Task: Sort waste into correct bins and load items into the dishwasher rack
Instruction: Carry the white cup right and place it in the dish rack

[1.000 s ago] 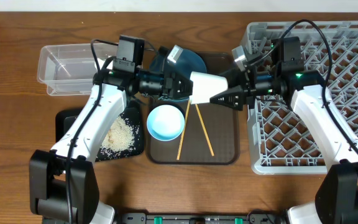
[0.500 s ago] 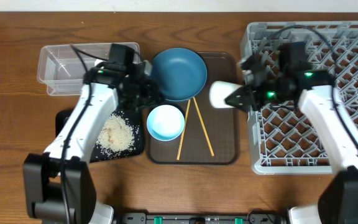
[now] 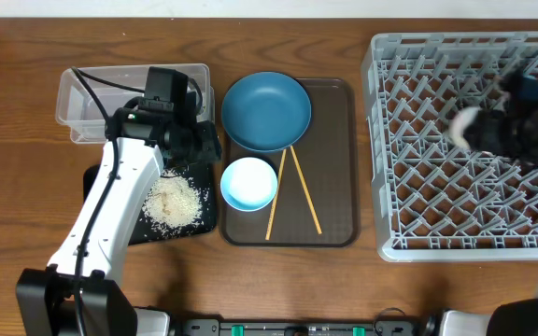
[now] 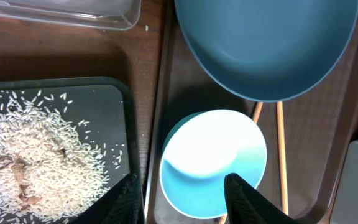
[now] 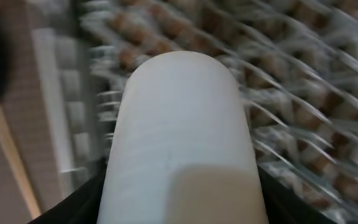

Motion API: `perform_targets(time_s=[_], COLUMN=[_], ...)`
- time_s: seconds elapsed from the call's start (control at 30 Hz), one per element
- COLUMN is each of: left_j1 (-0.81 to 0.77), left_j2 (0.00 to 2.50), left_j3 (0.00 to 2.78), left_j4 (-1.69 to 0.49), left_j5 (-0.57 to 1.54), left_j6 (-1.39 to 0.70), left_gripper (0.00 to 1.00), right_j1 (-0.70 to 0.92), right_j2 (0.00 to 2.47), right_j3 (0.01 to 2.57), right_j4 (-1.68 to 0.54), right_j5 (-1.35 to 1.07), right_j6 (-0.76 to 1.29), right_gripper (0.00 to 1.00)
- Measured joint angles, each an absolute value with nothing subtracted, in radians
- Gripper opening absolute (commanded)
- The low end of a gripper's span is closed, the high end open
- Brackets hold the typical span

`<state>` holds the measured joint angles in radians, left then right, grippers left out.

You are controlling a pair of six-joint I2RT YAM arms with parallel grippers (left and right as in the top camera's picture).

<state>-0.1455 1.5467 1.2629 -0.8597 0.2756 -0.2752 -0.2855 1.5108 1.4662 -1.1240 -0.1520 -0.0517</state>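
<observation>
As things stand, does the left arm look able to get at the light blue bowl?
Probably yes. The left gripper is open and empty, hovering well above the table, up and to the left of the light blue bowl. Nothing lies on or in the bowl; the chopsticks lie beside it.

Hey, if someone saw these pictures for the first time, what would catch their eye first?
Likely the big grey rack filling the right side, with the right pincer holding a white cup above it. Next, the dark blue plate on the brown tray at centre, and rice piled on the black tray at left.
</observation>
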Motion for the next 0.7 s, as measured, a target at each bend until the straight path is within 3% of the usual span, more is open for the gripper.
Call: perform_targets(time_s=[0.3,0.7], left_j1=[-0.146,-0.146], left_j2=[1.547,1.547], left_j3=[1.263,1.263], left_j4=[-0.860,-0.861], left_j5=[0.262,0.258], left_j6=[-0.272,-0.272], left_gripper=[0.47,0.47], right_j1=[-0.453,-0.544], right_j2=[1.552,1.678], right_j3=[1.466,1.466], right_j4=[-1.206,-1.274], right_j5=[-0.006,0.104], right_j6=[0.046,0.101], right_gripper=[0.43,0.47])
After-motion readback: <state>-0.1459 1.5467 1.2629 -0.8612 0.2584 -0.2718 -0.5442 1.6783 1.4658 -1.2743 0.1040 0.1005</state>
